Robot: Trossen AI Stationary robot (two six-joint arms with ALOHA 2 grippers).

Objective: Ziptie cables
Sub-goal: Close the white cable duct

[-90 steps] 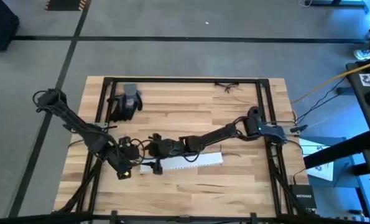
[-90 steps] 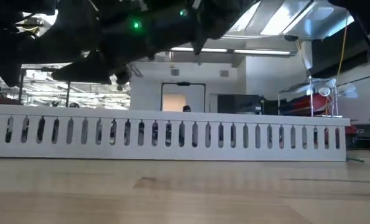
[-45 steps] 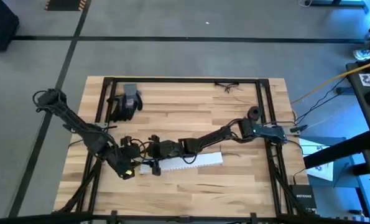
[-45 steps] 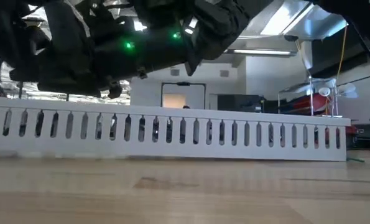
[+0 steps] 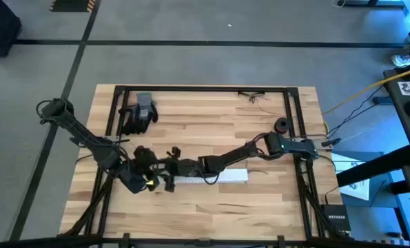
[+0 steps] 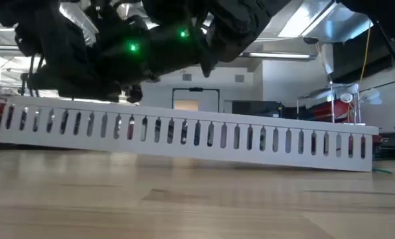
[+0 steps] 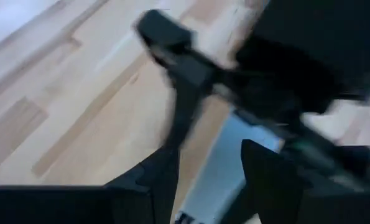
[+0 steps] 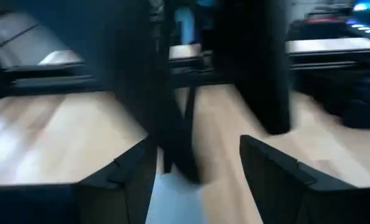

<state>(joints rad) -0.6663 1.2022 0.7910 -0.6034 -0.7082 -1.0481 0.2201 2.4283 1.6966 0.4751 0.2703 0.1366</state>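
Both grippers are meeting over the white strip's (image 5: 211, 177) lifted end; left gripper (image 7: 203, 180) fingers parted, right gripper (image 8: 194, 180) parted. Cables (image 5: 254, 96) are lying well apart.

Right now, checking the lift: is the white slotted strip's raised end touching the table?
Apart. The low view shows the white slotted strip tilted, a gap under its raised end above the table.

Table (image 5: 260, 207): carries everything; both arms reach over its near-left part.
Left gripper (image 5: 151, 182): near the table's left front, just beside the right gripper (image 5: 169, 180).
Slotted strip (image 5: 215, 177): lies crosswise under the right arm, its left end at the two grippers; in the low view (image 6: 184, 136) that end is tilted up off the wood.
Glove (image 5: 138, 114): at the back left, well apart from the strip.
Cables (image 5: 254, 96): at the back edge, right of centre.
Roll (image 5: 282, 125): at the right side, beside the frame rail.
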